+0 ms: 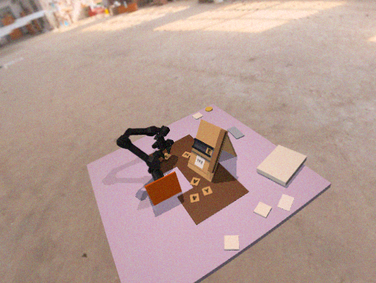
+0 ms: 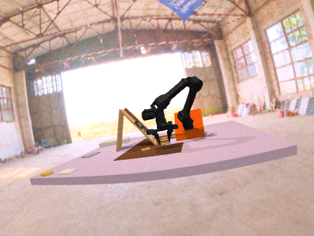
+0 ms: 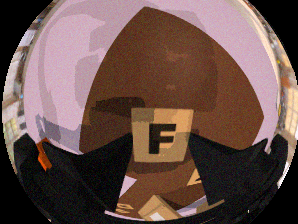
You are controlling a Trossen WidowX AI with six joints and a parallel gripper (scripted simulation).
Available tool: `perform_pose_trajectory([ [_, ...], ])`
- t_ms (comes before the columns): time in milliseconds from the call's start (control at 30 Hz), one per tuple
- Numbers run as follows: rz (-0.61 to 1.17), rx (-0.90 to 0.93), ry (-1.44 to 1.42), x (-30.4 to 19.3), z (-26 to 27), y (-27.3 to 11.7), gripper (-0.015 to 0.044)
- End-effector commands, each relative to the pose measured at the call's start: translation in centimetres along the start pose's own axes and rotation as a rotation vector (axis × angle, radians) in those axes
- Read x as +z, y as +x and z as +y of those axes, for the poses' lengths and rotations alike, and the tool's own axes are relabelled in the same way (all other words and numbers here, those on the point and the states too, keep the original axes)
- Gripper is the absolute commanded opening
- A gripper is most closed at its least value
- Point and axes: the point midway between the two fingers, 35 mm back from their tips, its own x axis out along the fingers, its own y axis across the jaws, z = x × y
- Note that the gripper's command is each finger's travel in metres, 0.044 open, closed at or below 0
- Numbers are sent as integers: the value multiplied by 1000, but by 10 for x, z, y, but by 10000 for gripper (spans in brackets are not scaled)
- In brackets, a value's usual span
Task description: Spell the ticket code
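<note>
My gripper [image 2: 164,143] [image 3: 161,137] is shut on the F tile [image 1: 167,156] [image 3: 172,118], low over the brown mat, left of the sloping board [image 1: 213,129] in the top view. Whether the tile touches the mat is unclear. The dark letter rail [image 1: 200,146] crosses the board and has one tile [image 1: 209,150] near its right end, its letter unclear. The white ticket [image 1: 199,162] is below the rail, its print too small to read. Loose tiles lie on the mat: one [image 1: 186,154] between gripper and board, others [image 1: 195,181] [image 1: 207,190] [image 1: 194,197] in front.
An orange panel [image 1: 164,189] [image 2: 199,122] stands beside the arm's base. The brown mat [image 1: 229,188] lies under the board. A thick cream block [image 1: 282,163] is at the right. Flat cream pieces [image 1: 231,242] [image 1: 262,209] [image 1: 286,202], a grey piece [image 1: 236,132] and a yellow disc [image 1: 209,109] lie toward the counter edges.
</note>
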Motion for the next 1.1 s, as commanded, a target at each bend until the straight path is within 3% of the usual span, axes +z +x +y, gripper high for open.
perform_pose_trajectory([
  [0,1,-22,43,-3,-4,0,0],
  [567,-24,-300,556,-38,-45,-18,0],
  [1067,-164,-530,994,-69,-73,-43,0],
])
